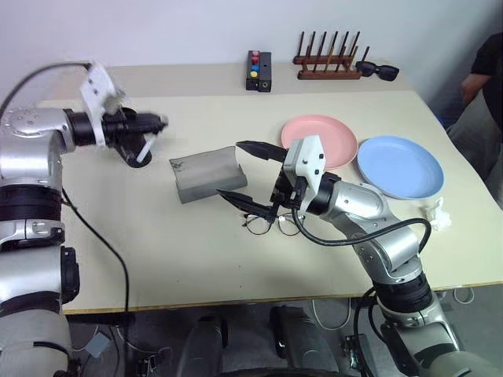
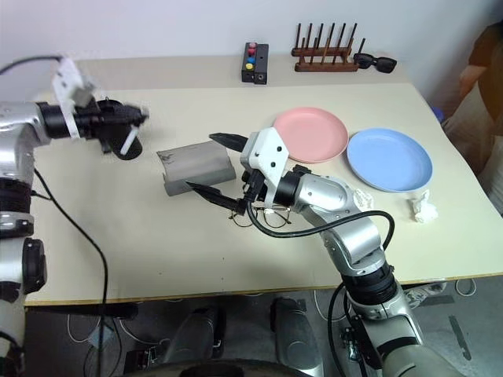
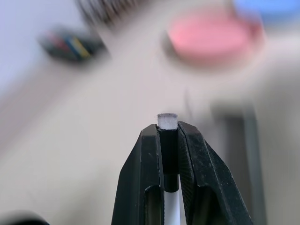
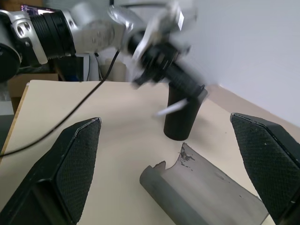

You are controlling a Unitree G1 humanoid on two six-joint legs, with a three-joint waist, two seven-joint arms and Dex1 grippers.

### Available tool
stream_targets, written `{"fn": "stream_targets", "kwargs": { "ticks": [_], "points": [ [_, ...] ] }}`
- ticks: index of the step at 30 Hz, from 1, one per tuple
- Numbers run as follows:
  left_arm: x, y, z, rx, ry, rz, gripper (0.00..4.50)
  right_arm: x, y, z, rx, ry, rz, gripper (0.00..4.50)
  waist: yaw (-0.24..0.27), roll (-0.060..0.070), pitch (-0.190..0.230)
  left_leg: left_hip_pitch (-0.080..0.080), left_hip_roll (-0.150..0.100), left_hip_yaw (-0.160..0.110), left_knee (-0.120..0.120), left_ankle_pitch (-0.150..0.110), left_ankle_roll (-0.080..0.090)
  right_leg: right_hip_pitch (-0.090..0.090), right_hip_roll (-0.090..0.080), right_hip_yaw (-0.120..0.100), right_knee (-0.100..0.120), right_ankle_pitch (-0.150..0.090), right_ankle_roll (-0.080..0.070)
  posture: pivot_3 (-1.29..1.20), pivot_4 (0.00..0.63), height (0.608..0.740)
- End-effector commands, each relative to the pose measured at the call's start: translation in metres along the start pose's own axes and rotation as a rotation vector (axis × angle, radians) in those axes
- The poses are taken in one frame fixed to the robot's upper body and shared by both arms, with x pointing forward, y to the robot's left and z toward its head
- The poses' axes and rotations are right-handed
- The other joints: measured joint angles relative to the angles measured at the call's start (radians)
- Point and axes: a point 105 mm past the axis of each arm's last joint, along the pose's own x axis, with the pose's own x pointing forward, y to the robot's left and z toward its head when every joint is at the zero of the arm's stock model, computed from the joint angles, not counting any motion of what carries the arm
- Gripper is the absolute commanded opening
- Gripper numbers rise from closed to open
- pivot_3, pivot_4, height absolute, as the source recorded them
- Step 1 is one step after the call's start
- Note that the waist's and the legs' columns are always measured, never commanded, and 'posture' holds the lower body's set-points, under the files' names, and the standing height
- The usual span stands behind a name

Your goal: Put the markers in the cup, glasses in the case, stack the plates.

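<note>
Left gripper (image 1: 157, 123) is clamping a white-barrelled marker (image 1: 144, 151) above the tall black cup (image 4: 181, 118), while the right gripper (image 1: 249, 177) is hovering with its jaws spread wide over the soft grey case (image 1: 206, 174), the thin-rimmed glasses (image 1: 271, 225) lying just beneath its arm. Round matte plates, pink (image 1: 320, 140) and blue (image 1: 400, 166), are sitting side by side beyond; the left wrist view is showing the marker's end pinched between black fingers (image 3: 199, 173)
</note>
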Motion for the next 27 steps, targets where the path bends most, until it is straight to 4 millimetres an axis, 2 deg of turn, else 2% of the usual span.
{"fn": "stream_targets", "kwargs": {
  "ticks": [1,5,9,12,16,18,24,27],
  "points": [
    [-0.018,0.028,0.052,0.029,-0.217,0.217,0.05,0.004,0.004,0.011,-0.033,-0.045,0.027,4.50,0.001,0.000,0.000,0.000,0.000,0.000,0.000,0.000,0.000,0.000,0.000,0.000,0.000,0.000,0.000,0.00,0.150,0.735],
    [-0.029,0.055,0.064,0.055,-0.285,0.437,0.05,0.007,0.005,0.014,-0.034,-0.057,0.033,4.50,0.004,0.000,0.000,0.000,-0.001,0.000,0.000,0.000,0.000,0.001,-0.001,0.000,0.000,0.000,0.000,0.00,0.150,0.735],
    [-0.047,0.080,0.045,0.113,-0.249,0.674,0.05,0.008,0.005,0.015,-0.032,-0.064,0.036,4.50,0.004,0.000,0.000,0.001,-0.001,0.000,0.000,0.000,0.000,0.001,-0.001,0.000,0.000,0.000,0.000,0.00,0.150,0.735],
    [-0.048,0.081,0.034,0.120,-0.246,0.700,0.05,0.009,0.007,0.016,-0.030,-0.070,0.039,4.50,0.004,0.000,0.000,0.001,-0.001,0.000,0.000,0.000,0.000,0.001,-0.001,0.000,0.000,0.000,0.000,0.00,0.150,0.735],
    [-0.047,0.079,0.003,0.057,-0.248,0.741,0.05,0.011,0.007,0.019,-0.014,-0.094,0.030,4.50,0.004,0.000,0.000,0.001,-0.001,0.000,0.000,0.000,0.000,0.001,-0.001,0.000,0.000,0.000,0.000,0.00,0.150,0.735],
    [-0.046,0.078,-0.005,0.045,-0.242,0.748,0.05,0.011,0.006,0.020,-0.012,-0.103,0.021,4.50,0.005,0.000,0.000,0.001,-0.001,0.001,0.000,0.000,0.000,0.001,-0.001,0.000,0.000,0.000,0.000,0.00,0.150,0.735],
    [-0.043,0.076,-0.019,-0.001,-0.258,0.758,0.05,0.014,-0.002,0.027,-0.006,-0.156,-0.051,4.50,0.004,-0.001,0.000,0.000,-0.001,0.000,0.000,0.000,0.000,0.001,-0.001,0.000,0.000,0.000,0.000,0.00,0.150,0.735],
    [-0.033,0.069,-0.027,-0.021,-0.266,0.738,0.05,0.016,-0.002,0.029,0.010,-0.171,-0.055,4.50,0.006,-0.001,0.000,0.000,-0.001,0.000,0.000,0.000,0.000,0.001,-0.002,0.000,0.000,0.000,0.000,0.00,0.150,0.735]
  ]
}}
